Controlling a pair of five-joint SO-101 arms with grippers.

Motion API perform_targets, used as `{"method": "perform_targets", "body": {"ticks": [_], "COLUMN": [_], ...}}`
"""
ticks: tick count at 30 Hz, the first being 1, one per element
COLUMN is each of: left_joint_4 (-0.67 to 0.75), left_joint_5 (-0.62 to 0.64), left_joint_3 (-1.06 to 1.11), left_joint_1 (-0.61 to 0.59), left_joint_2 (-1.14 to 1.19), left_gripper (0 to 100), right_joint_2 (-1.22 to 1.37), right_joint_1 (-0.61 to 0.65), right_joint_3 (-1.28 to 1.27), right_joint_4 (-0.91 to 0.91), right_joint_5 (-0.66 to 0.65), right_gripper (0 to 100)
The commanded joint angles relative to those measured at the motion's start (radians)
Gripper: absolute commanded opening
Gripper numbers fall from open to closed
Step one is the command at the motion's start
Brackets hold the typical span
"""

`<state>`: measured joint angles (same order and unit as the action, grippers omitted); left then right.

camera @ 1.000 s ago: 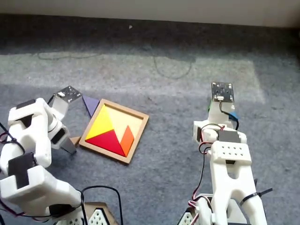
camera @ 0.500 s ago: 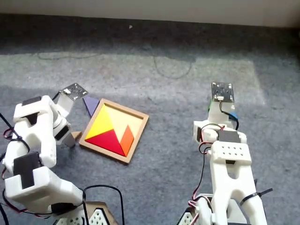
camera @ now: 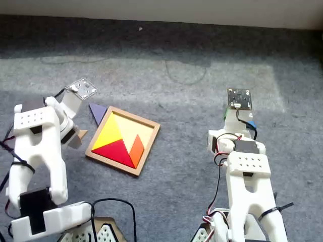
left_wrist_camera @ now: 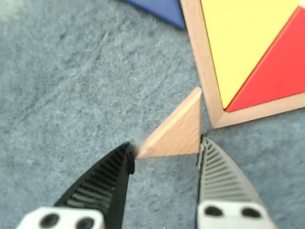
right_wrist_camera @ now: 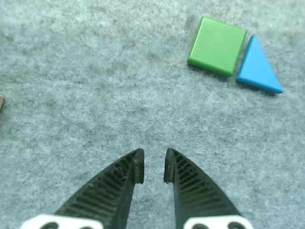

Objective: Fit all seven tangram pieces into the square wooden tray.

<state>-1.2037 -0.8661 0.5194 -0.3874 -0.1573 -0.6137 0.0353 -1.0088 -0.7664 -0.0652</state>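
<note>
The square wooden tray (camera: 150, 126) lies left of centre and holds a yellow triangle (camera: 110, 133), a red triangle (camera: 115, 150) and an orange piece (camera: 137, 146). My left gripper (left_wrist_camera: 164, 148) is shut on a plain wooden triangle (left_wrist_camera: 176, 131), held just off the tray's near-left corner (left_wrist_camera: 213, 117); the same triangle (camera: 79, 134) shows beside the left arm from above. A purple triangle (camera: 97, 112) lies at the tray's far-left edge. My right gripper (right_wrist_camera: 152, 167) hovers shut and empty over carpet, short of a green square (right_wrist_camera: 217, 46) and a blue triangle (right_wrist_camera: 257, 69).
Grey carpet covers the whole work area. The right arm (camera: 245, 166) stands right of centre, well apart from the tray. A thin cable (camera: 184, 75) lies on the carpet at the back. Cables (camera: 108, 206) trail by the left arm's base.
The left arm has swung away from the front edge, carrying the wooden triangle from the carpet at the tray's corner a little farther back. The right arm has kept still.
</note>
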Motion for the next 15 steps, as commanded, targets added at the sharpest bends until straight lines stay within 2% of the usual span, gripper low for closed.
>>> {"method": "perform_targets", "body": {"ticks": [1,6,15], "left_joint_4": [-0.008,-0.008,-0.008], "left_joint_5": [0.017,0.017,0.015], "left_joint_3": [-0.002,0.005,0.008], "left_joint_1": [0.088,0.206,0.338], "left_joint_2": [-0.074,-0.077,-0.077], "left_gripper": [6,7,7], "right_joint_2": [-0.025,-0.025,-0.025], "right_joint_1": [-0.012,-0.012,-0.012], "right_joint_3": [0.008,0.007,0.007], "right_joint_4": [0.025,0.025,0.025], "right_joint_5": [-0.002,-0.002,-0.002], "right_gripper": [8.1,8.1,8.1]}}
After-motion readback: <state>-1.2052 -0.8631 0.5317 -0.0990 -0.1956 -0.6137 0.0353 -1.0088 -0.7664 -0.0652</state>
